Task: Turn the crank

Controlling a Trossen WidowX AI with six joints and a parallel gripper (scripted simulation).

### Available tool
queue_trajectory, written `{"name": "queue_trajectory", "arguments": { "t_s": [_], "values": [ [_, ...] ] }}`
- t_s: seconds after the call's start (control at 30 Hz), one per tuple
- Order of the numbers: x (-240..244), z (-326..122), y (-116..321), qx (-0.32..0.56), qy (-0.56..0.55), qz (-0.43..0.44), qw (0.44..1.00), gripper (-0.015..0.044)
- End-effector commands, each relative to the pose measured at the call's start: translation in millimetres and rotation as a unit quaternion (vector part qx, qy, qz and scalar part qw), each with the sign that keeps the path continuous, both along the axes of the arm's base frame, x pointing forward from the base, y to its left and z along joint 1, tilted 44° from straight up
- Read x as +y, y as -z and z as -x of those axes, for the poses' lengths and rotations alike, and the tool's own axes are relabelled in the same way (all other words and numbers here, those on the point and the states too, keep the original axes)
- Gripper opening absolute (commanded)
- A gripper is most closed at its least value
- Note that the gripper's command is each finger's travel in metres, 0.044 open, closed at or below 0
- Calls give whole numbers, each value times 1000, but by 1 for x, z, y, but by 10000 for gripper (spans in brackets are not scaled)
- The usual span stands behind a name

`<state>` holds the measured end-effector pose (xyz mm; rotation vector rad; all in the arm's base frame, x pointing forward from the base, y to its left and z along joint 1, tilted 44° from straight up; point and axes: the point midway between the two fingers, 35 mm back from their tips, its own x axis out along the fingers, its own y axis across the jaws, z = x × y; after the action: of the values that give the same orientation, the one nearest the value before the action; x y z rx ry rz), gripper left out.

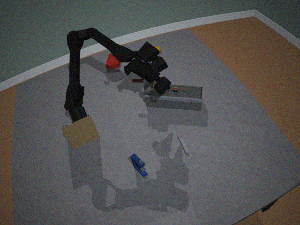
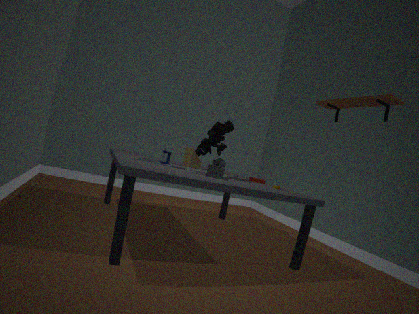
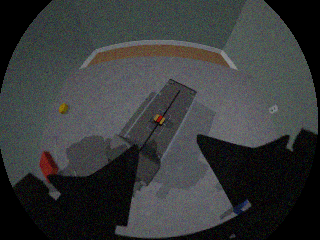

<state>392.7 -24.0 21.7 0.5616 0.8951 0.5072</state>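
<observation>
The machine is a long grey box (image 1: 191, 94) (image 2: 213, 171) (image 3: 185, 98) with a dark slot along its top. The small slide (image 1: 175, 89) (image 3: 159, 119), red with yellow, sits in the slot partway along. The brass zero marks are too dim and small to tell, so its alignment cannot be read. My gripper (image 1: 161, 87) (image 2: 220, 150) (image 3: 168, 143) is open, its fingers wide apart, above the near end of the box. Nothing shows held between the fingertips. The crank and its handle cannot be made out; the gripper and its shadow cover that end.
A red block (image 1: 112, 62) (image 2: 256, 180) (image 3: 48, 165) and a yellow object (image 1: 158, 48) (image 2: 276, 186) (image 3: 63, 108) lie beyond the arm. A brown bar (image 1: 137, 80) lies near the machine. A blue clamp (image 1: 137, 162) (image 2: 167, 157), a pale stick (image 1: 183, 144) and a tan board (image 1: 81, 131) (image 2: 189, 157) are elsewhere.
</observation>
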Motion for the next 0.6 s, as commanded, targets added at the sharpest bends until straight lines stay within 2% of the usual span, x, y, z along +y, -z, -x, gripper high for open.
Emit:
{"name": "queue_trajectory", "arguments": {
  "t_s": [0.0, 0.33, 0.57],
  "values": [
    [0, 0, 0, 0, 0, 0, 1000, 256],
    [0, 0, 0, 0, 0, 0, 1000, 0],
    [0, 0, 0, 0, 0, 0, 1000, 0]
  ]
}}
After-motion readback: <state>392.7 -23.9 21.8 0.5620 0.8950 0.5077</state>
